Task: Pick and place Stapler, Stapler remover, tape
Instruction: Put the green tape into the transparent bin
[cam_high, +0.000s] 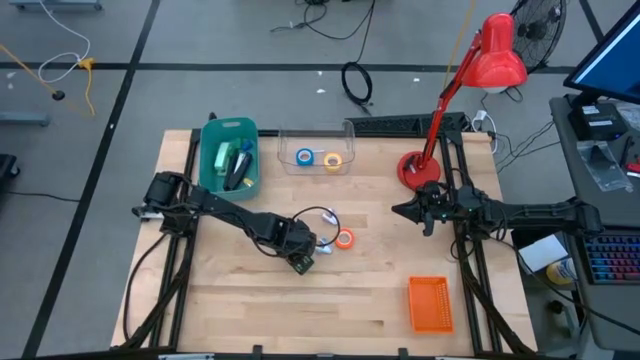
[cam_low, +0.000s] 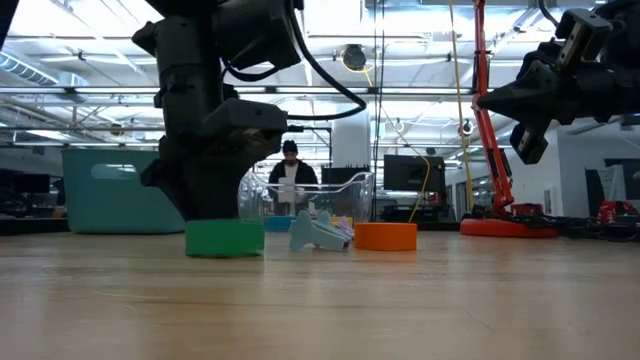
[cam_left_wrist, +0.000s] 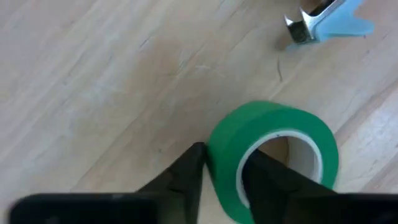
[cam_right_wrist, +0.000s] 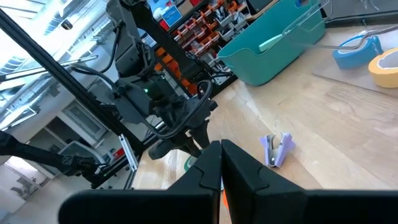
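A green tape roll (cam_left_wrist: 273, 134) lies flat on the wooden table (cam_high: 240, 300), near its middle. My left gripper (cam_left_wrist: 227, 158) comes down on it from above and is closing on its wall. An orange tape roll (cam_low: 386, 236) and a pale blue stapler remover (cam_low: 320, 232) lie on the table just beside it, toward the right. Blue tape (cam_high: 304, 157) and yellow tape (cam_high: 333, 159) lie in a clear tray (cam_high: 315, 135) at the far edge. My right gripper (cam_high: 405, 210) hangs shut above the table's right part, holding nothing. I cannot make out the stapler. My left gripper straddles the green roll's wall (cam_left_wrist: 217, 146) on the side nearest the wrist, one finger (cam_left_wrist: 264, 174) inside the pale core and the other (cam_left_wrist: 189, 168) against the green outside. The fingers point steeply down. The roll sits flat on the table.
A teal bin (cam_high: 230, 155) with dark and green items stands at the far left, next to the clear tray. A red desk lamp (cam_high: 415, 170) stands at the far right, and an orange basket (cam_high: 430, 303) near the front right. A person (cam_low: 289, 175) shows beyond the table.
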